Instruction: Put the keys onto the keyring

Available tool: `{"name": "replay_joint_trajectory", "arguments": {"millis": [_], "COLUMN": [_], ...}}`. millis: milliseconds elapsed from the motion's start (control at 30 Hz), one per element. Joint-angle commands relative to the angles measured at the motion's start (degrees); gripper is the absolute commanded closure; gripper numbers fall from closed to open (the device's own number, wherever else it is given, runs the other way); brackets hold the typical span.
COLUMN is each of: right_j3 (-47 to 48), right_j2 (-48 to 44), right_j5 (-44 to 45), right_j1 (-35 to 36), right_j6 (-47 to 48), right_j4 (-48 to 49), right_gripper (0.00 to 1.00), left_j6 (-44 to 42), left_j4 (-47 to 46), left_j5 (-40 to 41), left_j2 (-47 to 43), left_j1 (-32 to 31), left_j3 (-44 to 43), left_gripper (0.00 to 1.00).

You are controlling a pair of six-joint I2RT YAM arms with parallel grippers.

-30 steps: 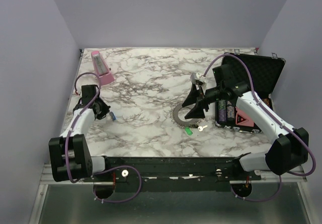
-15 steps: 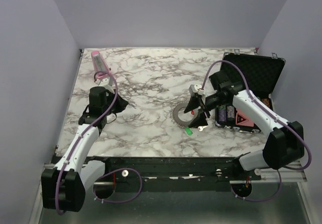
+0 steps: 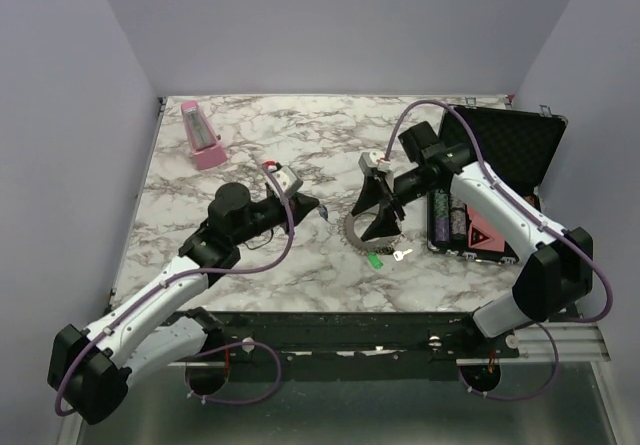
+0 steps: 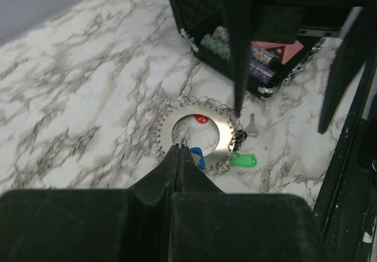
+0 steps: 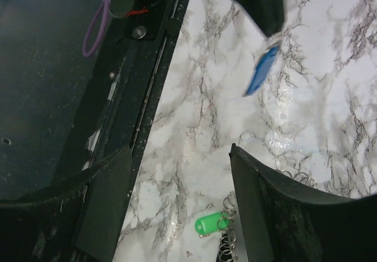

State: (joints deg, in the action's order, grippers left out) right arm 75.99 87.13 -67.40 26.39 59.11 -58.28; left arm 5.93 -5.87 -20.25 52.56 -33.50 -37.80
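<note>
Marble table (image 3: 260,155) bore the keyring (image 4: 224,133); left gripper (image 4: 178,150), clamped on a blue key (image 5: 262,70), hovered high up (right gripper (image 3: 378,215) gaped empty); threading needed alignment

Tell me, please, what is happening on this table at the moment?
The left gripper is shut on a blue key, holding it high above the table. The right gripper hangs open over the keyring. A green key lies at the ring's rim, and a red key head shows in its hole.
</note>
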Motion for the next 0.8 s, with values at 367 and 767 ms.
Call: {"name": "replay_joint_trajectory", "arguments": {"millis": [367, 767], "right_j3": [-10.2, -12.4], "right_j2": [-10.4, -10.1], "right_j5": [0.2, -3.3], "right_j1": [0.7, 1.1], "right_j6": [-26.9, -24.5], "right_j4": [24.1, 25.8], "right_gripper": [0.46, 0.63], "left_j6": [-4.2, 1.7], "left_j4": [-30.1, -41.2], "left_j5": [-6.6, -5.6], "left_j2": [1.2, 4.1], "left_j1": [-12.0, -13.7], "left_j3": [11.2, 15.6], "left_gripper": [1.0, 1.0]}}
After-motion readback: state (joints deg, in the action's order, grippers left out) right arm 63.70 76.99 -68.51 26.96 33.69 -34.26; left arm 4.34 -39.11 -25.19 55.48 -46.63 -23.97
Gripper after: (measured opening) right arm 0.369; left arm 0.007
